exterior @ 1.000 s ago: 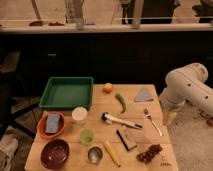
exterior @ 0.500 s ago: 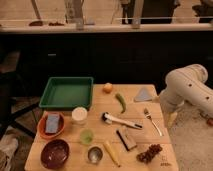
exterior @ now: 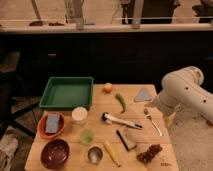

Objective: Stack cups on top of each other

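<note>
The pale translucent green plastic cup stands upright near the front left of the wooden surface. The shiny silver metal cup, dark inside, sits just beside it, closer to the front edge. The two are apart and neither is inside the other, so no stacking has been done.

A dark red bowl lies just left of the silver cup. A white round container stands behind the green cup, and a yellow banana-like piece lies to the right of the silver one.

The claw hangs at the surface's right edge under the bulky white arm, well apart from both cups. It is spread wide and has hold of nothing.

This looks like the approach step. The next move calls for carrying the claw across the clutter to the front left and coming down over one cup's rim. It must not nudge the neighbouring cup or the bowl. The cups are close enough together that a straight-down grasp looks safest.
</note>
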Robot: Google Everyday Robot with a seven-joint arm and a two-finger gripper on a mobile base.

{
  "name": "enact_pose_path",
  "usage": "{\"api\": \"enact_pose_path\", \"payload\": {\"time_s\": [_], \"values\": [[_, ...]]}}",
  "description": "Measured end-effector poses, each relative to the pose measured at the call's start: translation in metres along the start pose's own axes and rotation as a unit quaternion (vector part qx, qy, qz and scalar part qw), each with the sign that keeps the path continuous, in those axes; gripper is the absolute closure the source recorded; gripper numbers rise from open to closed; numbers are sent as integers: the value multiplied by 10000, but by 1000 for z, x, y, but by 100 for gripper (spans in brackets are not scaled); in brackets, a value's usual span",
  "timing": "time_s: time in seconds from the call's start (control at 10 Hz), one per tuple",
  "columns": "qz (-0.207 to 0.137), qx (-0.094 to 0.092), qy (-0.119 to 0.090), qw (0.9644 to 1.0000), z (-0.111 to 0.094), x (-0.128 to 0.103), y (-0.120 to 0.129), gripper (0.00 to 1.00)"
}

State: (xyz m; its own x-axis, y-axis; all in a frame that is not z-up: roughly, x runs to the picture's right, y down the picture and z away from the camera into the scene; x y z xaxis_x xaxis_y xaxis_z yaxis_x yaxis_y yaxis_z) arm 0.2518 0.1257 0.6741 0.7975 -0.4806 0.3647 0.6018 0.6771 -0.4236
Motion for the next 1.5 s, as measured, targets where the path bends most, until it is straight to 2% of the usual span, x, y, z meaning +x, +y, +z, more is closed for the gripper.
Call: {"api": "enact_pose_path", "payload": {"time_s": [0.1, 0.2, 0.4, 0.5, 0.6, 0.7, 0.8, 0.9, 1.0, 1.2, 1.3, 1.4, 1.5], "values": [[58, 68, -60, 9999, -1, 0, 0, 20], [75, 231, -167, 9996, -2, -2, 1, 20], [-417, 447, -186, 9980, -3, -16, -10, 20], [-861, 562, -179, 9945, -3, -32, -20, 20], [-1273, 668, -160, 9895, -3, -47, -31, 20], [-1751, 785, -136, 9813, -2, -66, -45, 20], [-2211, 872, -92, 9713, 0, -82, -58, 20], [-2739, 935, -5, 9572, 3, -97, -71, 20], [-3069, 922, 61, 9472, 7, -107, -77, 20], [-3518, 799, 167, 9325, 22, -124, -93, 20], [-3636, 710, 202, 9286, 31, -127, -94, 20], [-3678, 681, 216, 9271, 34, -129, -95, 20], [-3663, 673, 214, 9278, 35, -127, -94, 20]]}}
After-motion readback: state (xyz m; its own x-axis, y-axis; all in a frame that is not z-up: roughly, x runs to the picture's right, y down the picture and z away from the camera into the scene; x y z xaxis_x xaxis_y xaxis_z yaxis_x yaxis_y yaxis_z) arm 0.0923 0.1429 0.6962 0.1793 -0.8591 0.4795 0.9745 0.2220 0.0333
